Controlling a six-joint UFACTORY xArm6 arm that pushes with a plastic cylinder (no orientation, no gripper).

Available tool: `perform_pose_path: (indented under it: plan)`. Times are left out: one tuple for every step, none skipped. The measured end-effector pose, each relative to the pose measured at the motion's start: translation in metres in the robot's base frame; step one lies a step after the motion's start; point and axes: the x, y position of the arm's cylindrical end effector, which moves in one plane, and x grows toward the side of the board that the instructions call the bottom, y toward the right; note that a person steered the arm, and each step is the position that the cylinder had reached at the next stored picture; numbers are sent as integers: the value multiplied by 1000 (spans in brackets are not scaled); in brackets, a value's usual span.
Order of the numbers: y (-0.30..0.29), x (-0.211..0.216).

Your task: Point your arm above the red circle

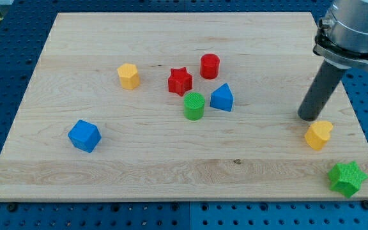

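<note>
The red circle [209, 66] is a short red cylinder standing near the middle of the wooden board, toward the view's top. My tip [310, 117] rests on the board far to the view's right of it and lower down. The tip sits just above and left of a yellow block [318, 134] and close to it. A red star [179, 81] lies just left of and below the red circle.
A green cylinder [193, 106] and a blue triangular block [222, 98] lie below the red circle. A yellow hexagonal block [128, 75] is at the left, a blue cube [84, 135] at lower left, a green star [347, 178] at the bottom right corner. The board [171, 172] lies on a blue pegboard.
</note>
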Motion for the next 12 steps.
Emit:
perform_pose_path:
  plan:
    - [2, 21]
    - [-4, 45]
    - [-4, 60]
    - [-4, 70]
    - [-4, 70]
    - [-17, 49]
    - [-25, -2]
    - [-25, -62]
    - [-25, -112]
    - [-51, -133]
    - [-92, -147]
    - [-144, -149]
